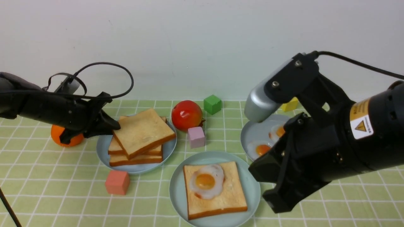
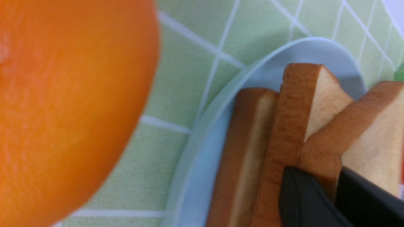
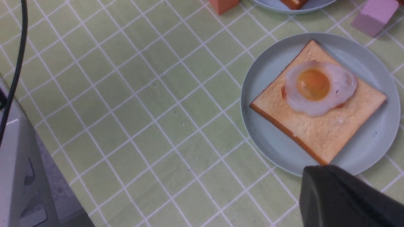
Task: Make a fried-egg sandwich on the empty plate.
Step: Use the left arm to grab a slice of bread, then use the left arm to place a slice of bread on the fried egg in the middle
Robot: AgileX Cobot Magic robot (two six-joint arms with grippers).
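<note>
A toast slice [image 1: 221,201] and fried egg [image 1: 206,182] sit on the mint plate [image 1: 176,192], well back from the surface's front edge. The left fingers [image 2: 303,198] pinch just a corner of the top slice [image 1: 143,130] on the blue plate [image 1: 102,146]; it may slip out. The right fingers [image 3: 341,195] are closed, empty.

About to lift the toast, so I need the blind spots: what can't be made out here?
Front view: right arm covers much of the egg plate, egg count unclear, and a small part of the yellow cube.
Right wrist view: frame edge cuts off the right gripper.
Left wrist view: edge cuts off the left gripper and top toast; orange is a close blur.
</note>
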